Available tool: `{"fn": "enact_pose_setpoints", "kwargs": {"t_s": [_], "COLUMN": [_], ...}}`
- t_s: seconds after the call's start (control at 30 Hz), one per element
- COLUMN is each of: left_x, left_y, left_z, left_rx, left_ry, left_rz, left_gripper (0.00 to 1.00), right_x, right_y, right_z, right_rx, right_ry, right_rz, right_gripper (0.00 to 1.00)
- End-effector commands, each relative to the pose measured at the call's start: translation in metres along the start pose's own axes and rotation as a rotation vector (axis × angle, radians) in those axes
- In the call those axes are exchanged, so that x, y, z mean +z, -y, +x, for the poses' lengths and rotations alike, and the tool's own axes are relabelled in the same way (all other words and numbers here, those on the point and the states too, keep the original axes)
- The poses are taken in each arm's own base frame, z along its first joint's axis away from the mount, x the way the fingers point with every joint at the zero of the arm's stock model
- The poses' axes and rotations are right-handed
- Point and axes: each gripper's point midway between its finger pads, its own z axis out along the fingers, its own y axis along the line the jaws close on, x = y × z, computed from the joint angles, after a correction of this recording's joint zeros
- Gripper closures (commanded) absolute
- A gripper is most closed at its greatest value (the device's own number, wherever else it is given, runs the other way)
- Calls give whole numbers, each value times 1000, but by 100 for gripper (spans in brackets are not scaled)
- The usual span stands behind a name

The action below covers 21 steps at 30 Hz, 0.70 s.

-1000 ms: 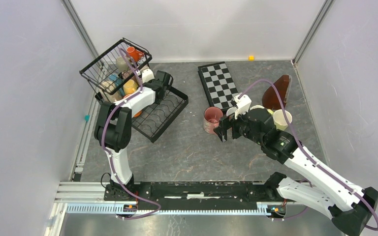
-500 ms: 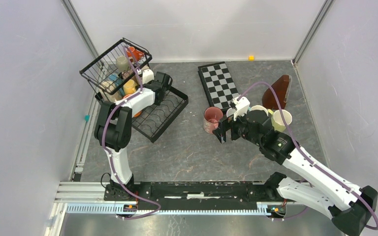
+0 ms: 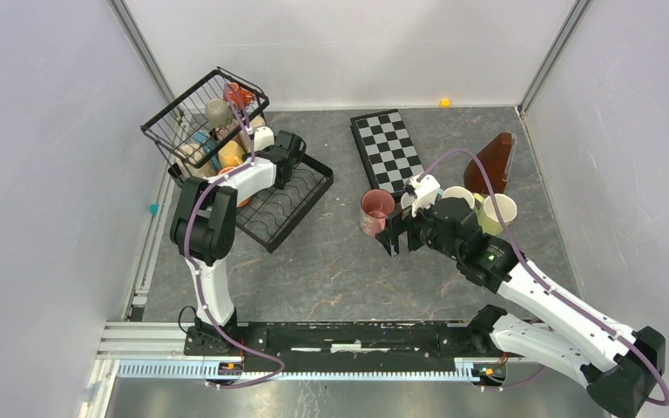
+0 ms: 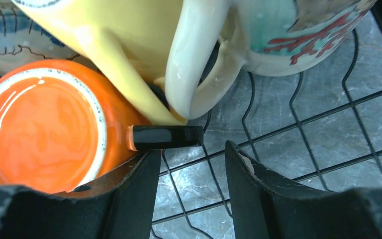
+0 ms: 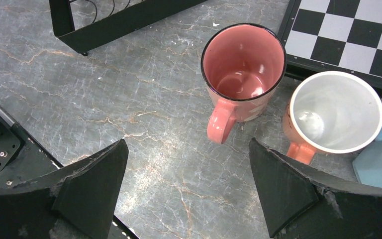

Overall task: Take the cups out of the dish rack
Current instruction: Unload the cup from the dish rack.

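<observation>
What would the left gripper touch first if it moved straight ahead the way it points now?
Probably the black handle of the orange cup, just ahead of the left gripper; a cream mug handle sits farther on. Depth is unclear.

Bright, even overhead light; soft shadows; glare on orange cup (image 4: 40,124); top view sharp.

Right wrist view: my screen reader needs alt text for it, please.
Two mugs stand upright on the grey table, a pink mug beside a white-lined mug, ahead of the open, empty tool. A checkerboard lies behind them; a dish rack corner shows upper left.
</observation>
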Motion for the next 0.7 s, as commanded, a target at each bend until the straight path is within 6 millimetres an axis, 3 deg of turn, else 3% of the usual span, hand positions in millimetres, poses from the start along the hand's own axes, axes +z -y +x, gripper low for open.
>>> {"fn": "enact_pose_setpoints", "kwargs": {"t_s": [0.0,0.4,0.67], "left_x": [-11,-33,-31], "left_y": [-23,-54,-41], "left_z": [-16,-6,-5], "left_rx": [-92,-159,-175], "left_ry": [54,56,45], "left_rz": [-45,-39,-10], "left_gripper": [43,43,43], "right_x": [4,7,10], "right_y": [-7,-11,-9], "right_z": [-8,2,8], "right_rx": [5,20,17], "right_ry": [38,31,19], "right_rz": [-29,-61,-58], "right_gripper": [2,2,2]}}
